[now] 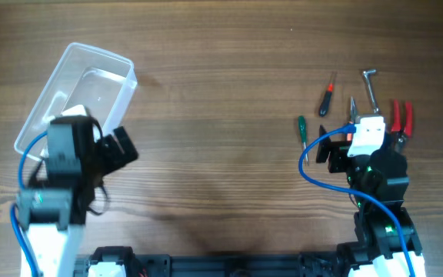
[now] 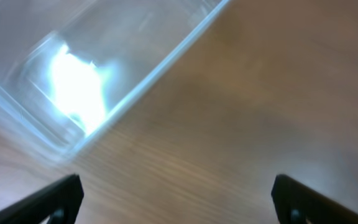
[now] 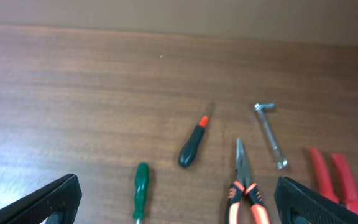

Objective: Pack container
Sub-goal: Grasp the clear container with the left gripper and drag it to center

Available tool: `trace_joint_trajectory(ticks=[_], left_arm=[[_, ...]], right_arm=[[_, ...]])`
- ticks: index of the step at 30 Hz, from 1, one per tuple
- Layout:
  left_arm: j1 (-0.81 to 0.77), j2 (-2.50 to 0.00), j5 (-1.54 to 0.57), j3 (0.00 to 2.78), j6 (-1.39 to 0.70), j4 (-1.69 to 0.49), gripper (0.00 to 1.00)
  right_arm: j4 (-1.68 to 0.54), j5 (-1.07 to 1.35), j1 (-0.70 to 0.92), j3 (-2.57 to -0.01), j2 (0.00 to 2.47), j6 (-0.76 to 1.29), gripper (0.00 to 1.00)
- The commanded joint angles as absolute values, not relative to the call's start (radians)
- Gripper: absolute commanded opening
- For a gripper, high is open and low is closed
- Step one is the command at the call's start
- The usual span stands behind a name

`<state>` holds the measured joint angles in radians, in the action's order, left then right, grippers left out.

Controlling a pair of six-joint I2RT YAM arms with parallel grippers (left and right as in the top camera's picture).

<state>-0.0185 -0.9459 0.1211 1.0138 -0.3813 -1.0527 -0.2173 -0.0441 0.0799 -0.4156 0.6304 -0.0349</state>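
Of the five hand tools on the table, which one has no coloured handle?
The L-shaped wrench, lying between the orange-handled pliers and the red-handled pliers. It is bare silver metal all over; every other tool has a coloured grip.

The table (image 1: 221,92) is brown wood with fine lines in it, smooth and a little dull. The container (image 1: 98,81) at the far left is clear plastic, smooth and glossy, with a bright white shine on its floor. At the right, the bent key (image 3: 270,134) is bare shiny metal. The green screwdriver (image 3: 142,186) has a smooth plastic handle. The red pliers (image 3: 337,183) have smooth, glossy grips.
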Motion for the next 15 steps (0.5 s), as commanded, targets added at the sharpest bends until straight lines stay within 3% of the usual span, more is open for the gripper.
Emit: trace_joint_trajectory(ticks=[1,4,7,15], left_arm=[[0.127,-1.142,0.027,1.236,-0.503,-1.292,1.0],[0.224,-1.219,-0.014,1.277,-0.503,-1.367,1.0],[0.339,-1.231,-0.026,1.277,-0.563,-1.337,1.0],[0.444,-1.236,0.012,1.277,-0.563,-1.253,1.0]], right_arm=[[-0.264,0.042,0.08,-0.44,0.629,-0.052,1.0],[-0.262,0.195,0.079,-0.443,0.628,-0.041,1.0],[-0.259,-0.061,0.077,-0.445,0.63,0.213,1.0],[-0.353,-0.118,0.038,-0.583,0.778,0.152,1.0]])
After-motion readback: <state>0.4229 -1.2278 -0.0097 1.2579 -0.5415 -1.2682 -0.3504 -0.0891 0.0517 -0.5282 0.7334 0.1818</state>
